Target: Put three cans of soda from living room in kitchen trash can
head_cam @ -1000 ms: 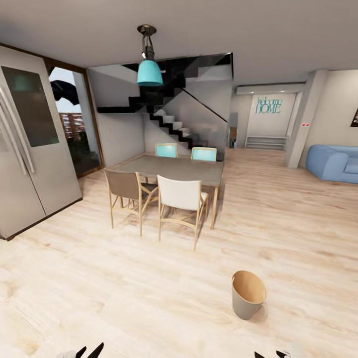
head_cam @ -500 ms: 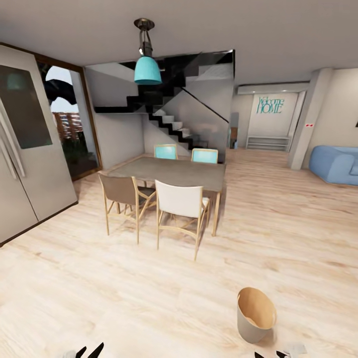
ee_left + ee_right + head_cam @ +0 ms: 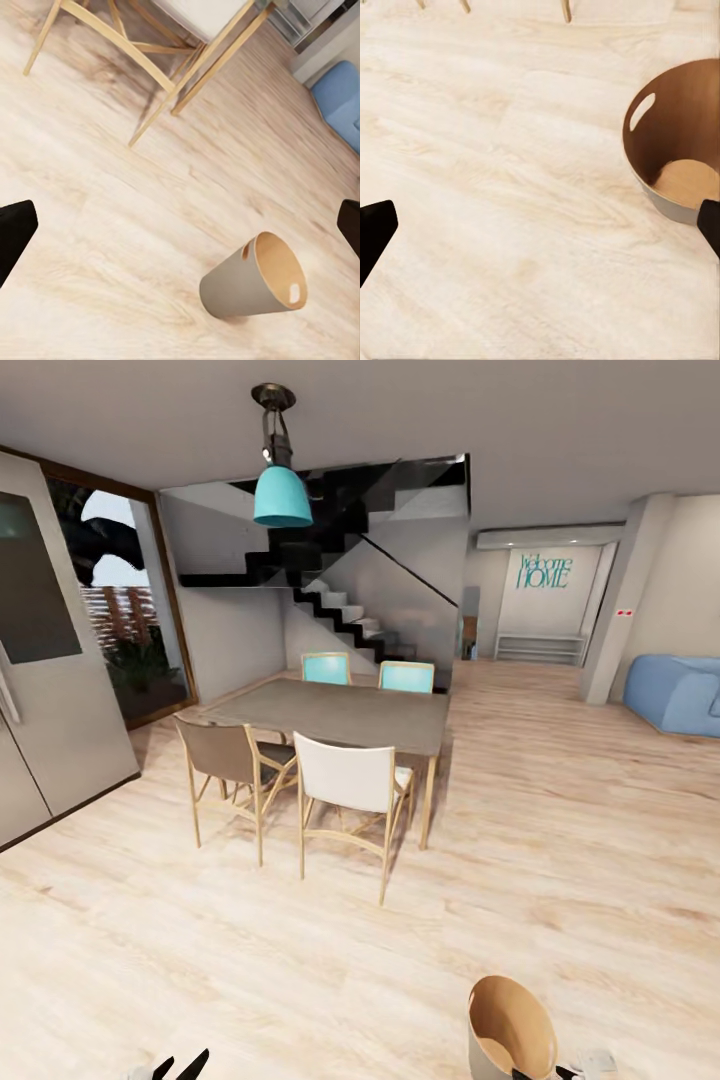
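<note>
With both grippers spread wide and empty, the left gripper (image 3: 180, 225) hangs over bare floor and the right gripper at the trash can's rim; the trash can (image 3: 512, 1028) stands empty just ahead-right, so fetching comes first: drive past the dining table (image 3: 340, 708) toward the blue sofa (image 3: 680, 695)
</note>
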### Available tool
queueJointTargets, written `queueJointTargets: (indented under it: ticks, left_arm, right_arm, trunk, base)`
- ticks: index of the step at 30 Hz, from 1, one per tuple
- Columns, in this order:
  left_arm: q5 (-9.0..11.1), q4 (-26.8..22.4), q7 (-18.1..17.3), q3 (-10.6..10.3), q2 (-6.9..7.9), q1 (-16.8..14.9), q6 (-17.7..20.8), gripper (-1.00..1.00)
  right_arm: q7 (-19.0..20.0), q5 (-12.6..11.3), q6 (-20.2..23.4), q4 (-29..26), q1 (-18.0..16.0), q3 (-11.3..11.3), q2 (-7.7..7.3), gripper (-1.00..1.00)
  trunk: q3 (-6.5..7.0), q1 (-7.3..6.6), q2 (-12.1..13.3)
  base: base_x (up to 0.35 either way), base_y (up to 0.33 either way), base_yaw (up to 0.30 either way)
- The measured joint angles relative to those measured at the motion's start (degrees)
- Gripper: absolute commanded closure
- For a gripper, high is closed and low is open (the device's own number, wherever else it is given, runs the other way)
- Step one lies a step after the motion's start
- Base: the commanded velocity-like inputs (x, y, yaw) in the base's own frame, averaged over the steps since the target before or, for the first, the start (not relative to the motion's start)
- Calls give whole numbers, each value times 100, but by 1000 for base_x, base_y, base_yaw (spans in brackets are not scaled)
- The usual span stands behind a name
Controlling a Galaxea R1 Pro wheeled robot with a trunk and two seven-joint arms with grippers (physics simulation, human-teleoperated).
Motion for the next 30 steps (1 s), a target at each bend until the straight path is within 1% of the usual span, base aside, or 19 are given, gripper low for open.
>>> queueJointTargets:
  ticks: [11, 14, 26, 28, 30]
  left_arm:
    - [0, 0, 0, 0, 1, 0, 0, -100]
    - [-1, 0, 0, 0, 0, 0, 0, -100]
    - [-2, 0, -8, -2, 2, 0, 0, -100]
    - [-6, -3, -20, -9, 3, 0, -4, -100]
    - [-9, -6, -31, -15, 5, 0, -6, -100]
  right_arm:
    - [0, 0, 4, 0, -2, -1, 0, -100]
    - [0, 0, 2, 0, 0, 0, 0, -100]
    - [-33, -2, -13, 0, -2, -6, 0, -100]
    - [-254, -5, -23, -5, -8, -22, 0, -100]
    - [-824, -6, -23, -9, -42, -28, 3, -100]
  trunk:
    - [0, 0, 0]
    - [0, 0, 0]
    - [0, 0, 0]
    - [0, 0, 0]
    - [0, 0, 0]
  base:
    - [288, -201, 0]
    - [205, -71, 0]
    - [29, -15, 0]
    - [1, -1, 0]
    - [0, 0, 0]
